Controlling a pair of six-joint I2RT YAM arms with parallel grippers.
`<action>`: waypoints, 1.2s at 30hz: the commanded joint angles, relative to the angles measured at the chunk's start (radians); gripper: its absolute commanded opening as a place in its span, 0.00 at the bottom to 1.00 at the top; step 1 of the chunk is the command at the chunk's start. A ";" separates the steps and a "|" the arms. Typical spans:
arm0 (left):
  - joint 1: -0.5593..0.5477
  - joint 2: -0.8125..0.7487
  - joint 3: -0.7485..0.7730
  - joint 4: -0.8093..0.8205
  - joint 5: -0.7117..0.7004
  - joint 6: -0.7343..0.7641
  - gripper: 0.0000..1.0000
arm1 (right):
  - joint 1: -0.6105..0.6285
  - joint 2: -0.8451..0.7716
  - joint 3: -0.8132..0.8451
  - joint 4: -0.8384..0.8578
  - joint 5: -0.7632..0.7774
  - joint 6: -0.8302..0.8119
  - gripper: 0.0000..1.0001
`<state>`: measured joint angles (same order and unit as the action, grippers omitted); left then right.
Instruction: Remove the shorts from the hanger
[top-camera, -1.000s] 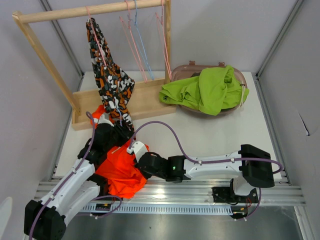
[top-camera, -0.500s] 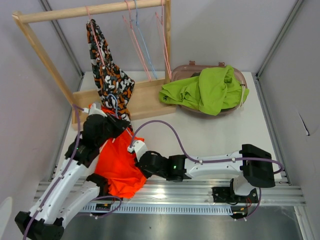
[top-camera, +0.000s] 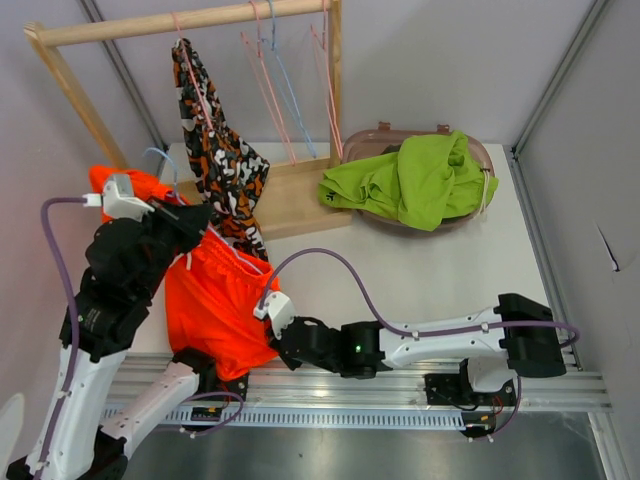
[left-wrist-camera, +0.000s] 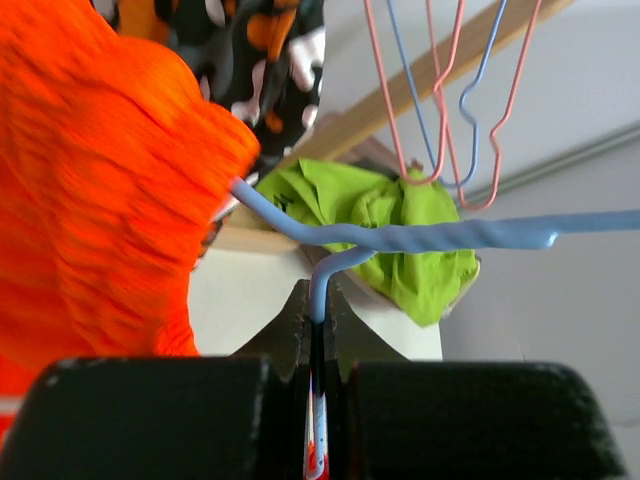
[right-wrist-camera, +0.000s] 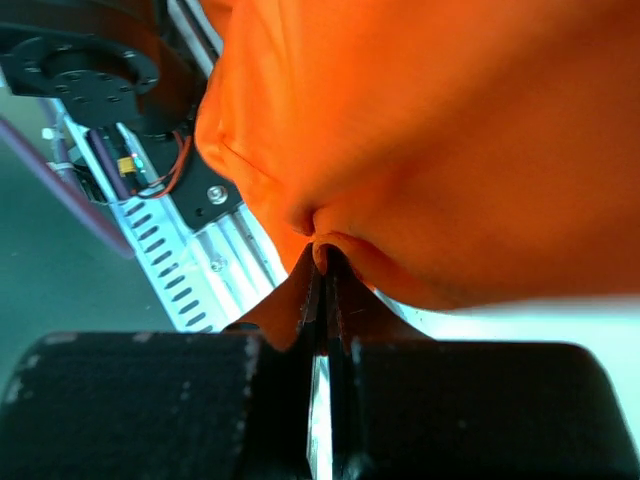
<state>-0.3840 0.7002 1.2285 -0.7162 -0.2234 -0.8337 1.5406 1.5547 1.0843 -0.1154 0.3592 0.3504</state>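
Left gripper (left-wrist-camera: 318, 330): fingers pressed together on the wire stem of the blue hanger (left-wrist-camera: 400, 238), just below its twisted neck; the arm is raised above the left edge of the table (top-camera: 420, 270)
Blue hanger: off the rail, held in the air, one shoulder running into the waistband of the orange shorts (top-camera: 215, 300)
Orange shorts: on the blue hanger, stretched downward from the left gripper over the near-left corner of the table, the lower end reaching the near edge by the arm bases
Right gripper (right-wrist-camera: 322, 290): fully closed, pinching a small fold of the orange shorts at their lower edge, low over the near edge of the table; the fabric puckers where the fingertips meet
Camouflage shorts (top-camera: 225, 160): hanging on a pink hanger (top-camera: 200, 95) from the rail of the wooden rack (top-camera: 190, 20), at the far-left corner, their lower end just beside the left gripper
Lime green shorts (top-camera: 415, 180): heaped in the basket (top-camera: 372, 133) at the far-right part of the table, spilling over its left rim
Empty hangers (top-camera: 290, 100): pink and blue wire ones, on the right half of the rail
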 joint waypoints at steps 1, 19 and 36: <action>-0.006 0.022 0.133 0.040 -0.114 0.093 0.00 | 0.026 -0.056 -0.012 -0.030 0.057 0.042 0.00; -0.004 0.001 0.146 0.179 0.174 -0.126 0.00 | -0.060 0.065 0.360 -0.018 0.112 -0.149 0.00; -0.004 0.004 0.186 0.521 0.484 -0.453 0.00 | -0.093 -0.016 0.365 0.436 0.354 -0.324 0.00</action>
<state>-0.3832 0.6945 1.3472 -0.3794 0.1371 -1.2011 1.4223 1.6115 1.5139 0.1837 0.5846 0.0307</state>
